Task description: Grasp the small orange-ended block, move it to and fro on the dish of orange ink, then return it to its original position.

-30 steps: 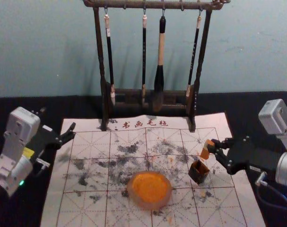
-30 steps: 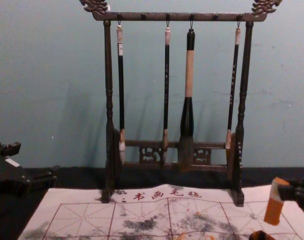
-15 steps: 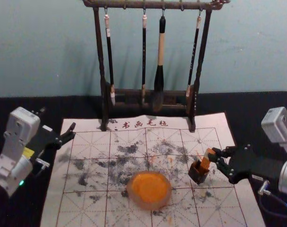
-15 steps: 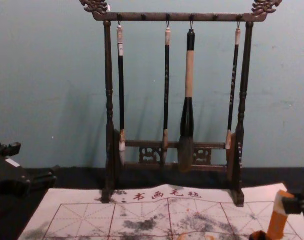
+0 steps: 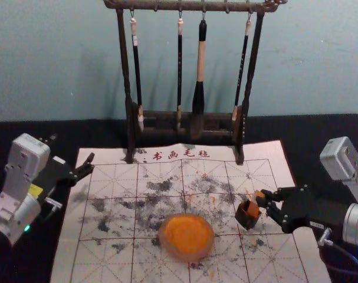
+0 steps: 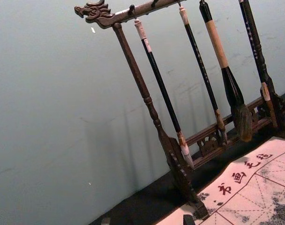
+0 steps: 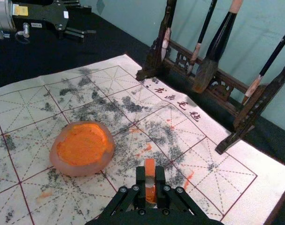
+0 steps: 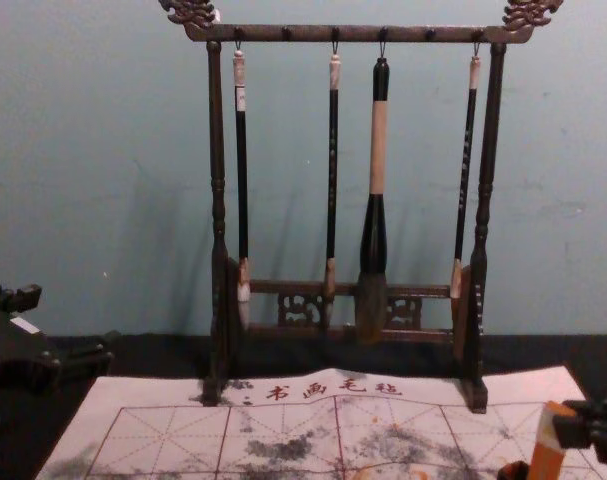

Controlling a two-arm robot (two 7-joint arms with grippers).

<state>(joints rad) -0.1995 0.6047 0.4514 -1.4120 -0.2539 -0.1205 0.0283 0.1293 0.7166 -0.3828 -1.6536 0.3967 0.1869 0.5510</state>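
Orange-ended block [image 7: 150, 166]: pinched by its pale band, off the dish; on my right wrist view, the orange tip pokes up between the pads.
Right gripper [image 5: 262, 199]: pressed onto the block, right of the orange dish [image 5: 189, 256].
Dark box [image 5: 246, 219]: head view overlaps it with the block's lower end; chest view shows them side by side — inside or not, I can't tell.
Left gripper [image 5: 73, 148]: spread, parked left.

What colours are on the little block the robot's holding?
The block is orange with a whitish band across it, clearest in the chest view.
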